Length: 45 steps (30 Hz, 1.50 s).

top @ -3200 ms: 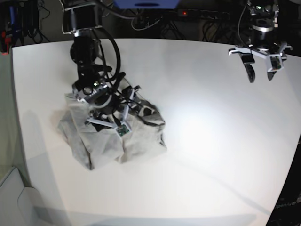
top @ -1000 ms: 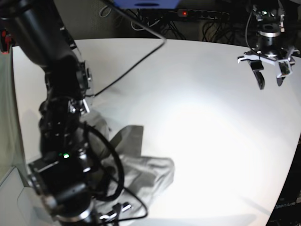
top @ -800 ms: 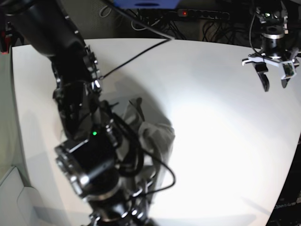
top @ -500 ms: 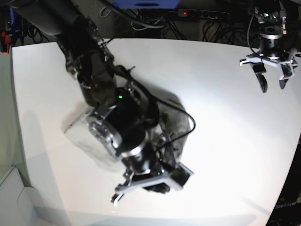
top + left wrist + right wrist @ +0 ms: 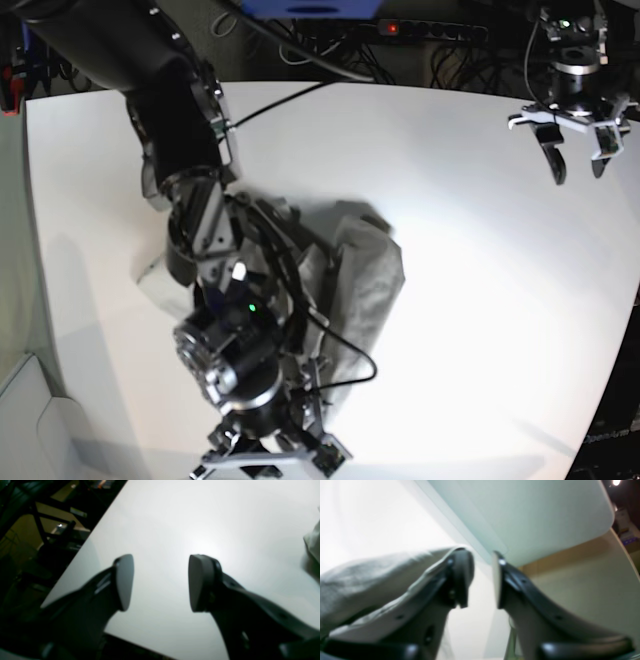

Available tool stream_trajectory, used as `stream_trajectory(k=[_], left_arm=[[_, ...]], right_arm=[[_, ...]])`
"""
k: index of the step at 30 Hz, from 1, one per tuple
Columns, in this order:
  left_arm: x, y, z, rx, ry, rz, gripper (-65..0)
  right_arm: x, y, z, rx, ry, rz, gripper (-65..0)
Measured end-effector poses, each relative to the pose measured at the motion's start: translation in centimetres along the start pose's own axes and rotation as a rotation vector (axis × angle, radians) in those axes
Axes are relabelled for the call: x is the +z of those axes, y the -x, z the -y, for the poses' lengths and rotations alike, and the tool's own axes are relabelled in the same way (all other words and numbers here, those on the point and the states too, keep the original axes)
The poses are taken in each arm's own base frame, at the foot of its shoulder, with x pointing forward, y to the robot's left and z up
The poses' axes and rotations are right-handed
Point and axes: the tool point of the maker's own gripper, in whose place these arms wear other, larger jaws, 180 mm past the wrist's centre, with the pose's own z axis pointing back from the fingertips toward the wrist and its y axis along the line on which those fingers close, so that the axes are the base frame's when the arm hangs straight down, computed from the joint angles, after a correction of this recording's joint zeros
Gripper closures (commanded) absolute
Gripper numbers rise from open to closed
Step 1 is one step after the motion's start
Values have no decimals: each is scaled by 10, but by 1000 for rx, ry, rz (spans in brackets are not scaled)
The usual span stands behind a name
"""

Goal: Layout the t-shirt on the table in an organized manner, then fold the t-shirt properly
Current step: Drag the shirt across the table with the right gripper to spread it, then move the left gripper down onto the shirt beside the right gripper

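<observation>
The light grey t-shirt lies crumpled on the white table, partly under my right arm. My right gripper hangs near the table's front edge, open, with nothing between its fingers. In the right wrist view the gripper has a narrow gap, and shirt cloth drapes against the outside of one finger. My left gripper is open and empty at the far right. In the left wrist view it hovers over bare table, with a bit of shirt at the right edge.
Cables and a power strip run behind the table's far edge. The table's edge and dark furniture frames show beside my left gripper. A white box stands off the near left corner. My right arm covers the table's left part.
My right arm has swung over the shirt and its open gripper has moved to the front edge. The shirt has been dragged and spread to the right. The left gripper has barely moved.
</observation>
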Motion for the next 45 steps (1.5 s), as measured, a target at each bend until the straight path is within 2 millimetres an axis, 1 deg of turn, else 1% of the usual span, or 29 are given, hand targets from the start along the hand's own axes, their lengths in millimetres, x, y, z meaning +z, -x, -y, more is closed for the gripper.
stream_trajectory(k=[2,4,6,8,10,11,13,15,17,20,22,24,27,30,32,34,36,39,43,45], left_arm=[[2,3,0,-3,0,-10,-342],[3,2,0,-4,1,-3,-342],[6,7,-1,-8,2,-21,-342],[7,10,-2,-9,2,-33,-342],[7,10,-1,-10,2,-30,-342],[7,9,-2,-9,2,-29,-342],[10,13,-1,-4,-1,-40,-342],[12,16,0,4,-4,-51,-342],[12,16,0,4,-4,-49,-342],[15,20,-2,-3,-5,-60,-342],[18,23,-3,-6,-4,-72,-342],[18,24,-4,-7,-6,-77,-342],[17,22,-3,-5,-6,-68,-342],[18,24,-3,-7,-5,-74,-342],[19,25,-2,-6,-3,-78,-342],[15,20,2,2,6,-61,-342],[8,14,16,16,40,-38,-342],[1,4,51,40,123,-7,-342],[-1,-5,108,87,271,14,-342],[2,-13,140,111,353,33,-342]], right_arm=[[-4,4,-1,1,-6,-15,-281],[-1,-1,1,-4,1,1,-297],[6,-11,10,-11,27,29,-299],[18,-22,22,-21,65,74,-303],[30,-23,22,-34,78,99,-319],[32,-16,17,-40,68,81,-336],[29,0,3,-43,36,37,-371],[25,4,-4,-40,18,24,-394],[15,5,-10,-32,-5,14,-406],[-4,21,-22,-13,-52,-61,-407],[-12,30,-23,-23,-64,-92,-407],[-12,37,-14,-52,-47,-108,-407],[-3,43,-5,-99,-15,-112,-407],[15,58,-18,-127,-21,-120,-407],[27,71,-29,-131,-33,-134,-407],[38,85,-34,-126,-36,-150,-407],[50,107,-41,-140,-36,-193,-407],[66,140,-56,-173,-58,-273,-407],[81,177,-68,-213,-71,-373,-407],[87,189,-76,-220,-86,-407,-407]])
